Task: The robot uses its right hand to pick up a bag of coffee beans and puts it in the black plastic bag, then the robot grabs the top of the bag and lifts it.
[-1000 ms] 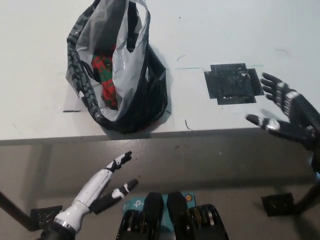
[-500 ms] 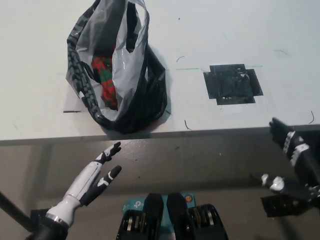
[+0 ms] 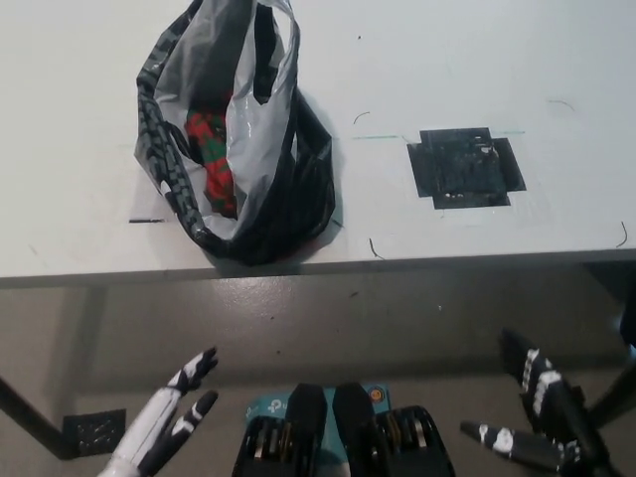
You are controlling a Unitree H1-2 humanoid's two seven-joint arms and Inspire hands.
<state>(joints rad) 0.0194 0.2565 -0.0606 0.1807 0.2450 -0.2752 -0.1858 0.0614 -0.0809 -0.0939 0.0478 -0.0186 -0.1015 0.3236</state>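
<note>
The black plastic bag point(image 3: 243, 149) stands open on the white table point(image 3: 477, 60), near its front edge at the left. Inside it shows the red and green coffee bean bag point(image 3: 211, 159). Its handles stick up at the top of the picture. My black right hand point(image 3: 537, 417) hangs low at the bottom right, below the table edge, fingers spread and holding nothing. My white left hand point(image 3: 169, 417) rests at the bottom left, also below the table, fingers apart and empty.
A black taped square point(image 3: 464, 167) marks the table right of the bag, with thin green lines beside it. The table's front edge point(image 3: 397, 266) runs across the middle of the picture. Below it lies grey floor with black table feet point(image 3: 94, 432).
My right hand has dropped from beside the taped square on the table to below the table edge. My left hand has also sunk lower. The bag has not moved.
</note>
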